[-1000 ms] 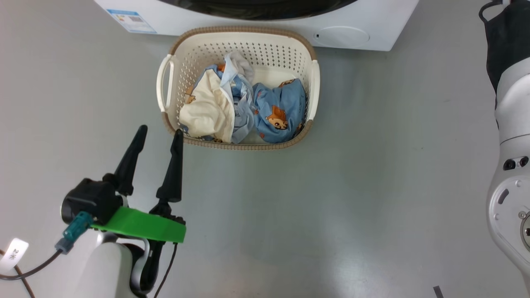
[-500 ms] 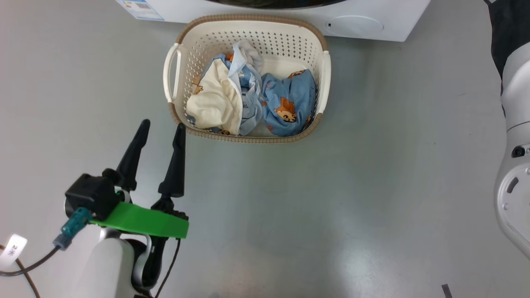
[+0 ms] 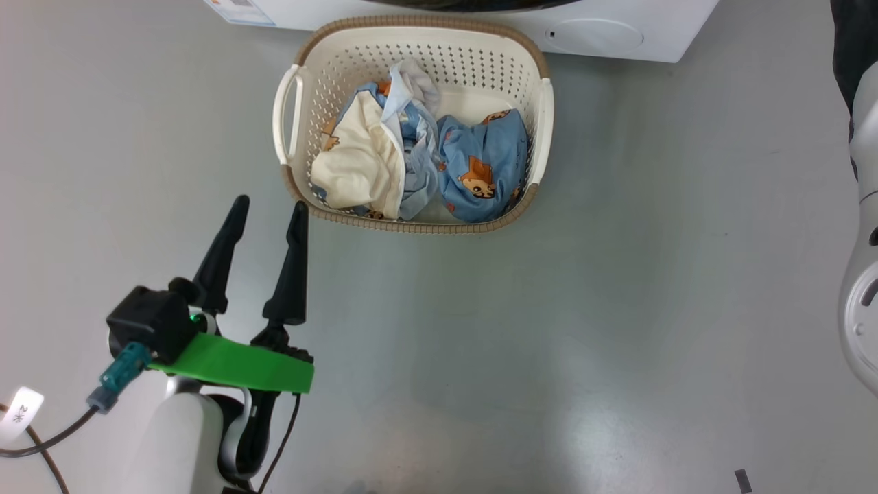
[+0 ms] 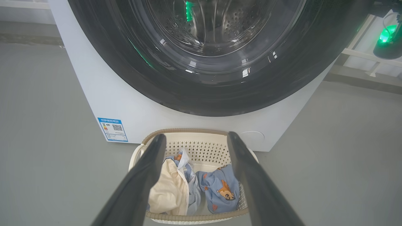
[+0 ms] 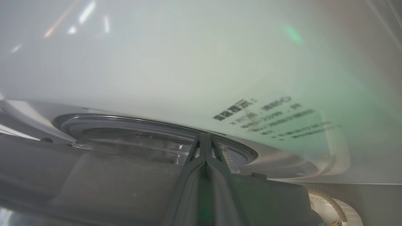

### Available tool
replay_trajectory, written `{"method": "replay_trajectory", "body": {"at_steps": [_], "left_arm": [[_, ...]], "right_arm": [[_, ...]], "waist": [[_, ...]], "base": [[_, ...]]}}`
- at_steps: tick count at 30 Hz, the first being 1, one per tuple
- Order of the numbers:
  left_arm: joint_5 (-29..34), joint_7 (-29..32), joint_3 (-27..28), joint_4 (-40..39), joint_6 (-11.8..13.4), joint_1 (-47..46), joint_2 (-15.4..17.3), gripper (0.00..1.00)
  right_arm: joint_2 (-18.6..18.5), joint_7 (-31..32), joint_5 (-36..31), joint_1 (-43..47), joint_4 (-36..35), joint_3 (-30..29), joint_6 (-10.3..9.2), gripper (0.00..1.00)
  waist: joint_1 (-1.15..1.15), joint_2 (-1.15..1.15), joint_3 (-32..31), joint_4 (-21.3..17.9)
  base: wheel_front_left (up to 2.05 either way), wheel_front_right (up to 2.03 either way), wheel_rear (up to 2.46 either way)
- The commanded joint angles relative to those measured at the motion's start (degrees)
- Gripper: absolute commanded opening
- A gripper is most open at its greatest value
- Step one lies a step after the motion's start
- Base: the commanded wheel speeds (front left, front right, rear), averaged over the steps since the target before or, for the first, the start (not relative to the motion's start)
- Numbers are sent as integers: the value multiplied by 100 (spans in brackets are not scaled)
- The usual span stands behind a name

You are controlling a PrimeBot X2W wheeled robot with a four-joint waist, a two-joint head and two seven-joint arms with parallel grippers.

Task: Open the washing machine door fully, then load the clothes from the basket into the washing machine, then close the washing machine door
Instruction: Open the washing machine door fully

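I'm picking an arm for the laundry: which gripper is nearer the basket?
Left. The left gripper hangs open, short of the basket's near left corner; the right gripper is shut, up at the washer door.

Bare grey floor (image 3: 617, 309) lies open to the left, right and near side of the basket (image 3: 418, 228). The white front of the washing machine (image 3: 686, 27) stands just behind it, closing the far side. The basket's top is open over the clothes (image 3: 480, 165).

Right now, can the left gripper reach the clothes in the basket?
Probably yes. The left gripper is open and sits just short of the basket, which is open on top; nothing covers the clothes.
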Motion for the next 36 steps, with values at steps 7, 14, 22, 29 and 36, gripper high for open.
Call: {"method": "replay_trajectory", "body": {"at_steps": [7, 14, 22, 29, 36], "left_arm": [[16, -52, 198, -182, -9, -88, 149, 100], [39, -52, 267, -239, -9, 27, 149, 100], [128, -52, 274, -267, -9, 93, 149, 100], [176, -52, 280, -268, -9, 182, 149, 100], [244, -52, 267, -284, -9, 321, 149, 100]], "right_arm": [[283, 884, 454, 190, -515, 247, 10, 0], [283, 1854, 930, 702, -1092, 386, 10, 0], [283, 2804, 1553, 1277, -1585, 654, 10, 0], [283, 3439, 2000, 1702, -1816, 917, 10, 0], [283, 3899, 2459, 2247, -2168, 1336, 10, 0]], "waist": [[0, 0, -119, -58], [0, 0, -256, -91], [0, 0, -449, -124], [0, 0, -635, -153], [0, 0, -834, -145]], "base": [[0, 0, 0], [0, 0, 0], [0, 0, 0], [0, 0, 0], [0, 0, 0]]}}
